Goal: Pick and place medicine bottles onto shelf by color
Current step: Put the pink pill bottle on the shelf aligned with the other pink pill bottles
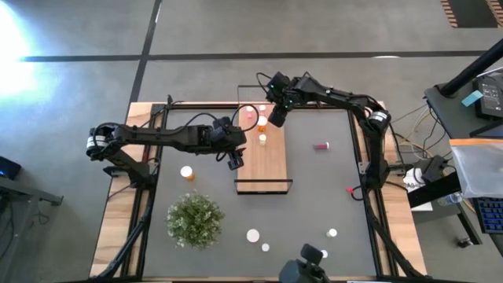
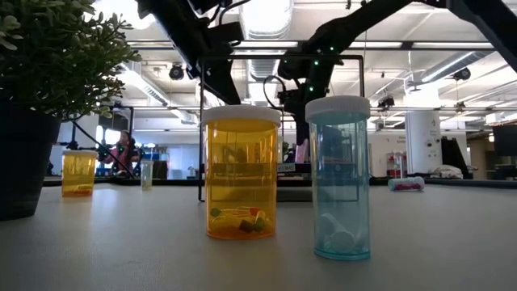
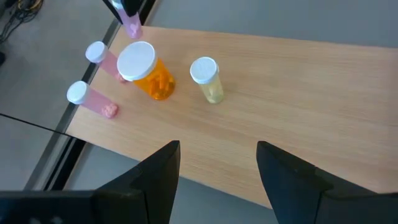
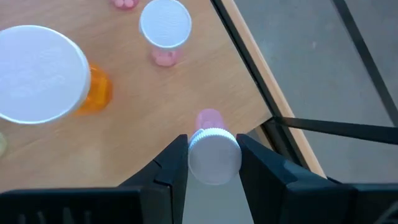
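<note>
1. Nearest the low camera, an orange bottle and a pale blue bottle stand upright side by side on the dark table mat, both white-capped, close to the potted plant.
2. From above, several white caps lie scattered along that near edge of the mat; a further orange bottle stands alone between the plant and the left arm.
3. The shelf lies mid-table, a long light wooden board with thin black wire at its ends.
4. The left gripper hovers at the shelf's left edge. Its fingers stand well apart with nothing between them, over bare wood.
5. Beyond it on the board stand a pale yellowish bottle and, just beside it, a wider orange bottle.
6. Past these, two pink bottles stand near the board's far end, close to each other and next to the orange one.
7. The right gripper is over that far end, near the corner with the wire frame. Its fingers are drawn in narrow, clamped on either side of a pink bottle by its white cap; I cannot tell whether the bottle's base touches the wood.
8. Off to the right, well clear of the shelf, another pink bottle lies on its side on the mat.
</note>
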Controlling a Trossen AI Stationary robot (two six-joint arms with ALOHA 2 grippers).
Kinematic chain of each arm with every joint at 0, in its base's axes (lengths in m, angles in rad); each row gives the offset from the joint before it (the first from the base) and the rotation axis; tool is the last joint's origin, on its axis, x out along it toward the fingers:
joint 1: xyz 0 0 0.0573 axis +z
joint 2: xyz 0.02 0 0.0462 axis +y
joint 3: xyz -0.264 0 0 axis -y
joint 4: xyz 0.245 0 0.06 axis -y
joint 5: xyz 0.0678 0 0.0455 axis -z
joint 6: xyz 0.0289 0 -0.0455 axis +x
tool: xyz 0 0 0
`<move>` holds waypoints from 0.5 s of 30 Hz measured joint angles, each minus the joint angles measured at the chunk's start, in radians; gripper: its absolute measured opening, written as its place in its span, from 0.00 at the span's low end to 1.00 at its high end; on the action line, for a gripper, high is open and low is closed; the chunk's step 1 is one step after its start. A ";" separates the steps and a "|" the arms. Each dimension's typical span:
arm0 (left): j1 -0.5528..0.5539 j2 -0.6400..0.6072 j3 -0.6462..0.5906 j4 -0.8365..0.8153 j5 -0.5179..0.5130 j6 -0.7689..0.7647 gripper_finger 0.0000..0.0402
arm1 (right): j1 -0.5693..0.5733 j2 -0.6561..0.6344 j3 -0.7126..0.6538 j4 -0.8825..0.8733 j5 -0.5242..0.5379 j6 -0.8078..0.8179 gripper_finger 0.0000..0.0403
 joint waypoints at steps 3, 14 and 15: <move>0.000 0.000 0.000 -0.009 0.000 0.000 0.49 | -0.002 -0.002 0.001 0.007 0.000 0.001 0.28; 0.000 0.000 0.000 -0.022 0.000 0.000 0.49 | -0.002 -0.002 -0.010 0.015 -0.001 0.044 0.29; 0.000 0.000 0.000 -0.022 0.000 0.000 0.49 | -0.002 -0.002 -0.010 0.015 -0.001 0.049 0.29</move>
